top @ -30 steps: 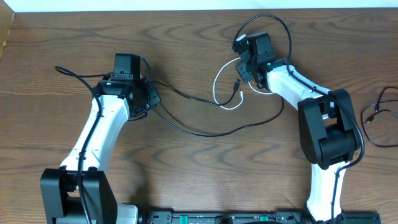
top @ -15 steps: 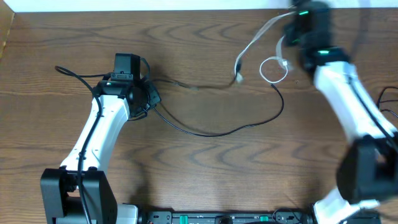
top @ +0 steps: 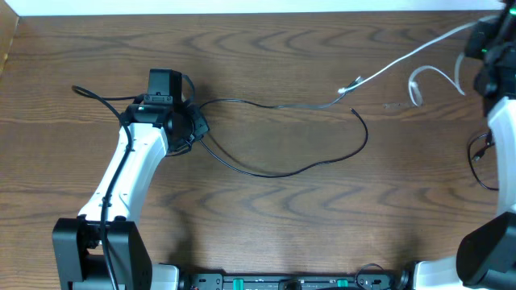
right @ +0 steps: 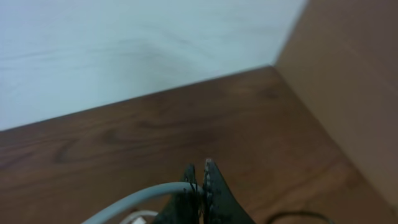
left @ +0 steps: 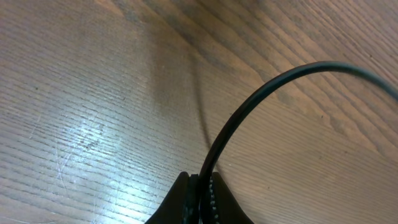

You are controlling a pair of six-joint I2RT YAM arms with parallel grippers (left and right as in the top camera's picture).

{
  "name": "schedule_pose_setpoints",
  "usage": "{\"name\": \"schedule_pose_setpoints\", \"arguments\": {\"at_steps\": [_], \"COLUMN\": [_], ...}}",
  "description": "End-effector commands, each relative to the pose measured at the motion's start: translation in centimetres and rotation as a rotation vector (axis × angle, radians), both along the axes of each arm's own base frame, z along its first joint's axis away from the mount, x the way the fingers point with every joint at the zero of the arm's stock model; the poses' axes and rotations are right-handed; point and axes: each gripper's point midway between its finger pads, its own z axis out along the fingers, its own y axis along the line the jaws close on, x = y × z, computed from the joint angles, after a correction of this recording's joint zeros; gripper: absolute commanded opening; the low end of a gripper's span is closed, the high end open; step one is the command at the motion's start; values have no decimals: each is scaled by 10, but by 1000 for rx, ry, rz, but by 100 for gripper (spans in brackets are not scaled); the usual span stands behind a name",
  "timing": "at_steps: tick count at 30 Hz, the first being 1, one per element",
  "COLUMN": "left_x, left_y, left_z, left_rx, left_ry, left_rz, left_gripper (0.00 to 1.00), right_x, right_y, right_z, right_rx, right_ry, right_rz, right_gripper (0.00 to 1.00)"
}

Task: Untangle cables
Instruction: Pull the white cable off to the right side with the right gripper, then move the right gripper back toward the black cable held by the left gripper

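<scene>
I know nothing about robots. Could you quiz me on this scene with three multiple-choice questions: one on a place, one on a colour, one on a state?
1. Where does the white cable run?
A) the table's top right
B) bottom left corner
C) off the front edge

2. What colour is the cable in the left gripper?
A) white
B) black
C) red

3. The right gripper is:
A) wide open
B) shut on the white cable
C) holding nothing

Answers:
1 A, the overhead view shows it stretched there.
2 B, the black cable rises from its fingers.
3 B, its fingers pinch the white cable.
</scene>
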Motion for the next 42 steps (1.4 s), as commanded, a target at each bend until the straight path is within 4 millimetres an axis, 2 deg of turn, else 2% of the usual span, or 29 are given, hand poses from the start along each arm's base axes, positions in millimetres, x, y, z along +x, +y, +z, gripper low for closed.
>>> {"name": "schedule_pose_setpoints", "arguments": {"at_steps": [1,10,13,18,23,31,32,33,36,37,42], "left_x": [-3,-3,-3,-3,-3,-3,-3,-3,-3,-3,-3], "left_y": [1,1,1,1,1,1,1,1,1,1,1], "left_z": [-3,-3,-3,-3,-3,-3,-3,-3,-3,-3,-3], "left_rx": [12,11,12,12,12,12,12,12,12,12,12], "left_ry": [7,8,8,7,7,7,7,7,7,7,7], "left_rz": [-14,-15,-14,-14,-14,-14,-14,-14,-14,-14,-14], "left_gripper": [8,8,8,8,8,8,8,8,8,8,8], "right_x": [-15,-45,-50,-62,-82,-102,-103,-104,-98,-93,-74], "right_y": [-35,-97,-104,-109,-126,-143,-144,-145,-140,-136,-113], "right_z": [9,12,10,-5,-21,-35,-35,-35,-36,-37,-39], "right_rx": [55,168,168,183,157,177,184,191,219,240,333], "right_ry": [-59,-155,-148,-85,-12,32,26,20,15,12,-6], "right_rz": [-117,-319,-338,-372,-475,-549,-558,-562,-519,-488,-343], "right_gripper": [1,1,1,1,1,1,3,10,40,45,56]}}
